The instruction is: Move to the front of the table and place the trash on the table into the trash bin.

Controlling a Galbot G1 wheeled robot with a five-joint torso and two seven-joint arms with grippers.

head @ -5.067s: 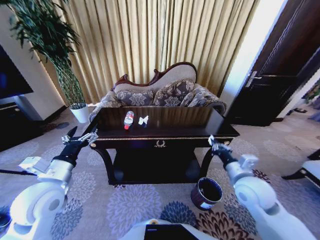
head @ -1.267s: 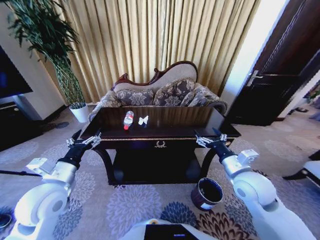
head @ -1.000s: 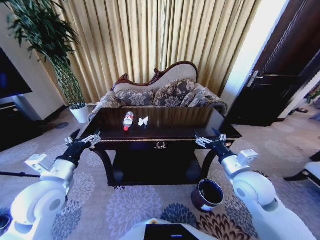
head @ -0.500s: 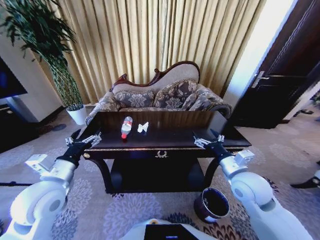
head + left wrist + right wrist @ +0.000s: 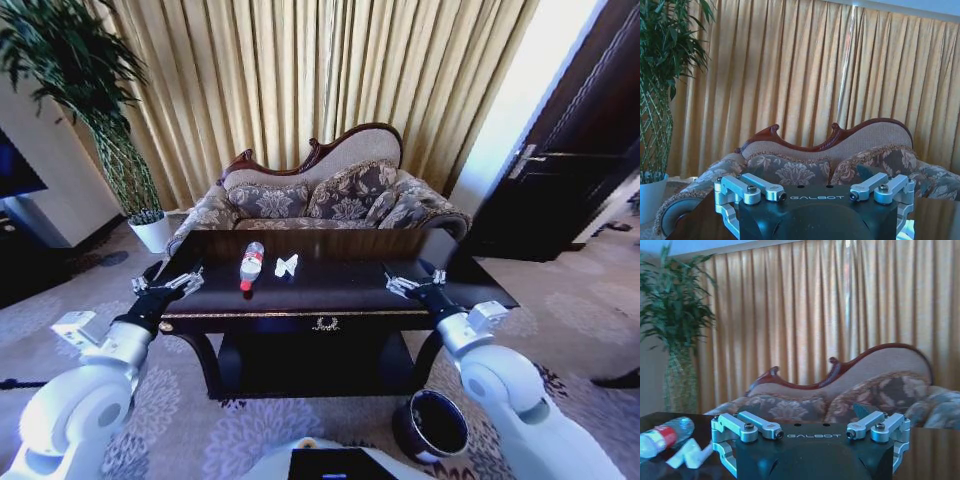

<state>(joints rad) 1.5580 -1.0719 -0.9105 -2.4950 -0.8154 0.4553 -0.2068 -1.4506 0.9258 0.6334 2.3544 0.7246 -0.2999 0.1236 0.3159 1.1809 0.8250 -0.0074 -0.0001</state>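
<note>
One bottle (image 5: 249,266) and one paper scrap (image 5: 286,265) at 11 o'clock on the counter (image 5: 340,290); one bin (image 5: 432,427) at 5 o'clock; left pincer (image 5: 168,284) and right pincer (image 5: 412,284) both wide, empty.

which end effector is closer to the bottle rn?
Left. The left end effector is open at the table's left front corner, a short way from the bottle. The right end effector, also open, is over the right side, farther off.

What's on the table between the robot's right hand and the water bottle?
In the head view, a crumpled white paper bit lies beside the bottle; from there to the right hand, the dark table is bare.
</note>
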